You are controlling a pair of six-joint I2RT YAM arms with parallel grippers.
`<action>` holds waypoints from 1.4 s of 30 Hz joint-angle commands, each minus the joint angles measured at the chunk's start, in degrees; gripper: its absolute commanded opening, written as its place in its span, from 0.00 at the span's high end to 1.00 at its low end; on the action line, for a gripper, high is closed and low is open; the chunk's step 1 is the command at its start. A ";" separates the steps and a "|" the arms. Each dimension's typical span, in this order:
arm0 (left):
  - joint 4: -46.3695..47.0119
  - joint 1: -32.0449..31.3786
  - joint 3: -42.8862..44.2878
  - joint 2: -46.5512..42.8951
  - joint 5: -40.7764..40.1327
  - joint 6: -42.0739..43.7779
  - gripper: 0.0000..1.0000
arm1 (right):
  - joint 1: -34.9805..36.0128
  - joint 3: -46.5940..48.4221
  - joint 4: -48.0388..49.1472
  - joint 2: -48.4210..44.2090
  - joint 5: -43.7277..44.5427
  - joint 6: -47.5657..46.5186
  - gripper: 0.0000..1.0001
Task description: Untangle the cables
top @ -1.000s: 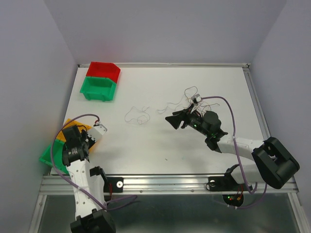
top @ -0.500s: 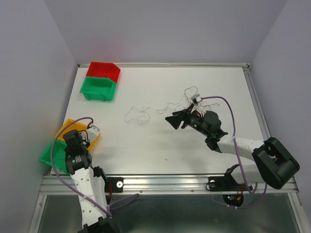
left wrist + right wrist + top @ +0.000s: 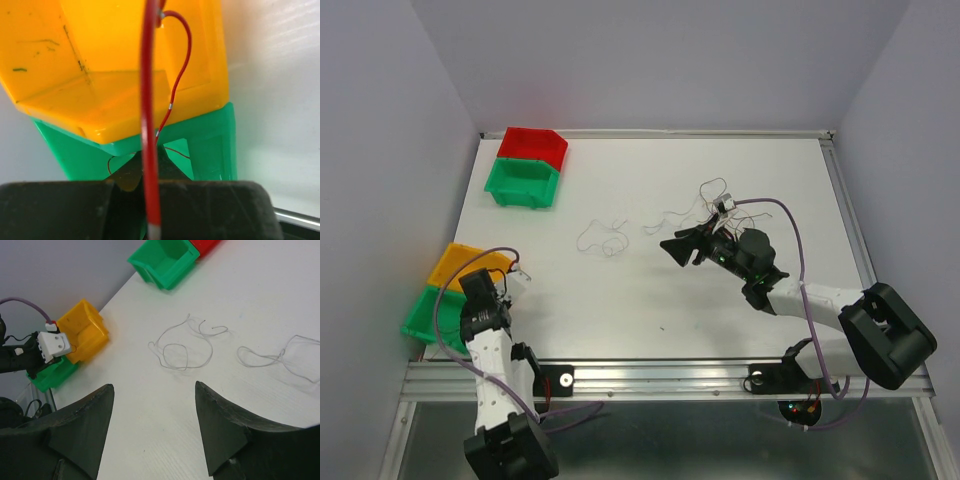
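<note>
Right tool (image 3: pixel 678 246) gapes wide above the white surface (image 3: pixel 650 300) centre. Left tool (image 3: pixel 150 187) at near-left corner faces orange bin (image 3: pixel 455 262) and green bin (image 3: pixel 420 318), clamped on red cable (image 3: pixel 148 100). Whitish cables (image 3: pixel 600 238) lie loose mid-surface.

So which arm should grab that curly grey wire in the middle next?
Right. Its open end effector faces the grey wire from close by. The left end effector is off at the yellow bin, with a red wire before its camera.
</note>
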 commanded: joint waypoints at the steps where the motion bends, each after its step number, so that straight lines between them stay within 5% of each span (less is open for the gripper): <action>1: 7.92 0.23 1.82 6.41 2.09 0.21 1.00 | 0.59 2.74 1.55 -0.56 -0.61 -0.08 0.29; 5: 15.56 0.23 4.17 17.23 1.39 -0.75 1.00 | 0.68 2.83 1.63 -0.03 -0.61 -0.25 0.29; 13: 16.64 -0.65 15.60 33.05 9.11 -6.28 1.00 | 0.68 3.00 1.55 0.15 -0.43 -0.43 0.29; 24: 14.89 -14.96 20.09 39.13 7.10 -13.76 1.00 | 0.68 3.09 1.37 -0.03 -0.61 -0.34 0.29; 30: 10.58 -15.15 22.73 36.16 2.89 -12.72 1.00 | 0.68 2.92 1.37 -0.56 -0.61 -0.25 0.29; 34: 4.78 -15.24 24.57 32.29 3.14 -9.73 0.92 | 0.68 3.01 1.37 -0.56 -0.69 -0.08 0.29; 36: 1.63 -15.24 25.63 31.49 3.76 -8.49 0.73 | 0.77 2.92 1.28 -0.64 -0.69 -0.08 0.29; 42: -1.03 -14.72 27.39 29.47 1.04 -8.75 0.59 | 0.77 2.92 1.37 -0.56 -0.61 -0.17 0.29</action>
